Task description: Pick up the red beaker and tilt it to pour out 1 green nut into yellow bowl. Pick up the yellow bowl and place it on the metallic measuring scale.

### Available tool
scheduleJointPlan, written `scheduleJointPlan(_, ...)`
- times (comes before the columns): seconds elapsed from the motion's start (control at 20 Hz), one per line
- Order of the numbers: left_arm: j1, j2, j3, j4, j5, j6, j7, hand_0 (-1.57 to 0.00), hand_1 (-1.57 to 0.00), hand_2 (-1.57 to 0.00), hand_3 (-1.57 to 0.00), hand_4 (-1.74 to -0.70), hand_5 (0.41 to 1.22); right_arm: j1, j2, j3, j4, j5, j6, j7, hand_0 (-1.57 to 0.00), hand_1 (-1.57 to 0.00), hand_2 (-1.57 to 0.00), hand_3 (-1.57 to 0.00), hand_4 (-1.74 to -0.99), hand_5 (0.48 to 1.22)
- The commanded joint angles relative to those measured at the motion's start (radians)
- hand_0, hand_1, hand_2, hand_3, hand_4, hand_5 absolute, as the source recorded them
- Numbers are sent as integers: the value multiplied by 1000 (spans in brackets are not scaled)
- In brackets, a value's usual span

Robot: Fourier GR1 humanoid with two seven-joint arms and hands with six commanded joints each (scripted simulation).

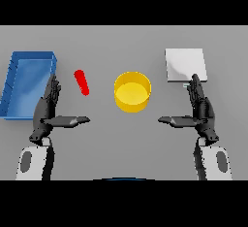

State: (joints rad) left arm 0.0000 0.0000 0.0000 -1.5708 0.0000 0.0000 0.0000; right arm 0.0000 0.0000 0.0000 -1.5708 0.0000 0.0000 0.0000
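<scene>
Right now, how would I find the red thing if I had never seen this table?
Start at the big blue tray on the left side of the table. Just right of it, before the yellow bowl, lies the red beaker. It is the only red thing, small, thin and slanted.

Beyond the fingertips of the right hand [201,108] we see the measuring scale [185,65], a pale silvery plate with a soft metallic sheen, lighter in one corner. Between both hands, further out, the yellow bowl [132,92] looks like smooth plastic, faintly glossy inside. Just past the left hand [48,108] the red beaker [82,82] looks smooth and slightly shiny. Left of that hand, the blue tray [14,75] has a glossy floor. The grey table [121,138] looks matt.
</scene>
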Motion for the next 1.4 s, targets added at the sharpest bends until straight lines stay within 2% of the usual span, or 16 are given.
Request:
scheduleJointPlan(0.0,3,1,0,-2,1,-1,-2,1,1,1,1,-1151,599,-1,1,0,1,0,-1,0,1,1,1,1,-1167,599)
scheduleJointPlan(0.25,37,12,1,-24,10,-13,-15,1,1,1,1,-1151,599,-16,7,6,8,9,-9,7,1,1,1,1,-1167,599)
scheduleJointPlan(0.3,71,39,-29,-61,-32,-25,-36,1,1,1,1,-1151,599,16,-29,48,-15,127,-47,-67,1,1,1,1,-1167,599)
scheduleJointPlan(0.35,100,54,-50,-101,-55,-30,-34,1,1,1,1,-1156,599,60,-44,84,-49,204,-71,-109,1,1,1,1,-1163,595)
scheduleJointPlan(0.45,134,71,-75,-157,-78,-36,-4,1,1,1,1,-1161,599,92,-50,123,-75,286,-97,-111,1,1,1,1,-1160,591)
scheduleJointPlan(0.5,142,77,-81,-172,-79,-43,11,1,1,1,1,-1163,599,82,-51,129,-81,300,-101,-80,1,1,1,1,-1159,590)
scheduleJointPlan(0.65,130,86,-85,-182,-94,-37,42,1,1,1,1,-1164,603,90,-50,127,-104,299,-104,-64,1,1,1,1,-1183,596)
scheduleJointPlan(0.7,119,88,-95,-162,-109,-40,58,1,1,1,1,-1161,602,102,-49,131,-115,289,-92,-75,1,1,1,1,-1192,600)
scheduleJointPlan(0.85,76,76,-101,-90,-139,-31,45,1,1,1,1,-1170,605,86,-54,118,-112,253,-70,-73,1,1,1,1,-1224,611)
scheduleJointPlan(1.0,3,61,-94,13,-158,-17,2,1,1,1,1,-1219,622,102,-59,123,-123,263,-70,-76,1,1,1,1,-1246,627)
scheduleJointPlan(1.05,-32,55,-98,42,-174,-7,10,1,1,1,1,-1222,626,95,-57,123,-130,258,-67,-74,1,1,1,1,-1256,631)
scheduleJointPlan(1.15,-65,58,-87,102,-184,1,-8,1,1,1,1,-1233,636,110,-64,116,-132,238,-52,-98,1,1,1,1,-1267,632)
scheduleJointPlan(1.25,-119,55,-71,172,-182,5,-22,1,1,1,1,-1248,650,99,-53,120,-124,236,-52,-83,1,1,1,1,-1280,634)
scheduleJointPlan(1.3,-160,62,-56,207,-181,9,-18,1,1,1,1,-1255,660,102,-59,117,-123,243,-58,-93,1,1,1,1,-1281,635)
scheduleJointPlan(1.35,-177,60,-51,234,-181,12,-45,1,1,1,1,-1262,668,100,-62,113,-123,244,-60,-88,1,1,1,1,-1278,634)
